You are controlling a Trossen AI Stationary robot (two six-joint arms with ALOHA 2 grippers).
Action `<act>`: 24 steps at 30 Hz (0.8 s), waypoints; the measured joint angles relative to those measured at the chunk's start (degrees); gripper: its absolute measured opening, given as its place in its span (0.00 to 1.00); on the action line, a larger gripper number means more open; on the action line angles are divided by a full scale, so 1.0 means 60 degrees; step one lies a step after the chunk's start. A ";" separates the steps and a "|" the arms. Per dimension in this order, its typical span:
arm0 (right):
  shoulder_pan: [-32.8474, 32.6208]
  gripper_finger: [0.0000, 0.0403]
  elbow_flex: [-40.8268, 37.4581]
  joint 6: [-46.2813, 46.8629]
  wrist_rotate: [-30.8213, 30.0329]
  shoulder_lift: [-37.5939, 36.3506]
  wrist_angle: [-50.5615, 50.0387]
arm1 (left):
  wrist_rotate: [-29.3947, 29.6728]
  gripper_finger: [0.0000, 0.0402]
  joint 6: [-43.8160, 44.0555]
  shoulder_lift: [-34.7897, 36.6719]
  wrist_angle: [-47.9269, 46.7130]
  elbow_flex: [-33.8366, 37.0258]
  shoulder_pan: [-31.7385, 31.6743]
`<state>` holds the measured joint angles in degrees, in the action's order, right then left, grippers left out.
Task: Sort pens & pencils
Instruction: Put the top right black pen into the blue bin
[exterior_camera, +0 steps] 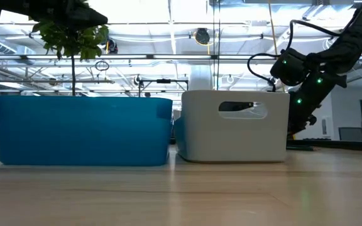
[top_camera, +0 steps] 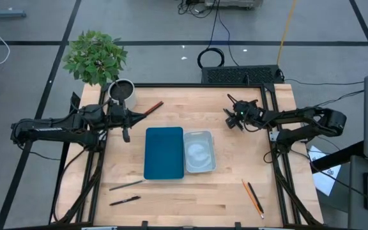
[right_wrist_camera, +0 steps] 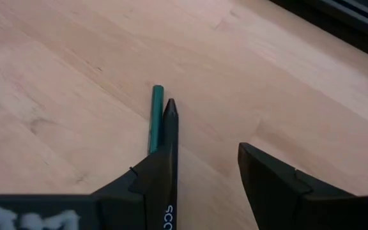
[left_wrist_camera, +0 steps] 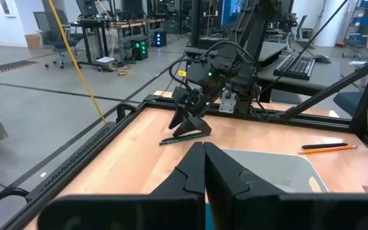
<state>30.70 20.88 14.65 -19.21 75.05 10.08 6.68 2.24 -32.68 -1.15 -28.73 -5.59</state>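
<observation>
My right gripper (top_camera: pixel 234 119) (right_wrist_camera: pixel 206 137) stands open low over the far right of the table. A dark green pencil (right_wrist_camera: pixel 156 118) (left_wrist_camera: pixel 184 137) lies flat on the wood just outside one finger, and a black pen or pencil is between the fingers. My left gripper (top_camera: pixel 130 119) (left_wrist_camera: pixel 203 160) is shut on nothing, level above the table's left side. A red pencil (top_camera: pixel 153 108) lies by the pot. Flat near the front edge lie a grey-green pencil (top_camera: pixel 126 185), a black pen (top_camera: pixel 125 200), an orange pencil (top_camera: pixel 252 195) and another black pen (top_camera: pixel 257 195). My right gripper comes down slanting toward the table beside the green pencil's end (right_wrist_camera: pixel 156 96). The pencil lies along the outer side of one finger (right_wrist_camera: pixel 170 118); whether that finger touches it, I cannot tell.
A blue tray (top_camera: pixel 164 152) and a white tray (top_camera: pixel 199 152) stand side by side mid-table. A potted plant (top_camera: pixel 96 57) and a grey pot (top_camera: pixel 121 91) are at the far left corner. Bare wood lies in front of the trays.
</observation>
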 joint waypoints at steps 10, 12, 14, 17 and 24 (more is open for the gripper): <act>-0.0004 0.42 0.0000 0.0084 0.0194 0.0000 -0.0290 | -0.0003 0.01 -0.0004 -0.0001 -0.0051 0.0000 0.0001; -0.0004 0.42 -0.0004 0.0086 0.0188 0.0000 -0.0293 | -0.0001 0.01 -0.0005 -0.0002 -0.0054 0.0000 0.0001; -0.0004 0.42 -0.0004 0.0087 0.0187 0.0000 -0.0328 | -0.0004 0.01 -0.0004 0.0000 -0.0055 0.0000 0.0001; -0.0004 0.42 -0.0004 0.0084 0.0187 0.0000 -0.0682 | -0.0004 0.01 -0.0007 -0.0002 -0.0059 0.0000 0.0001; -0.0004 0.41 0.0011 -0.0027 0.0278 -0.0011 -0.1113 | -0.0004 0.01 -0.0011 -0.0001 -0.0069 0.0000 0.0001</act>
<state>30.68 20.95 14.49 -17.54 74.98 3.40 6.66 2.17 -32.68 -1.56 -28.73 -5.58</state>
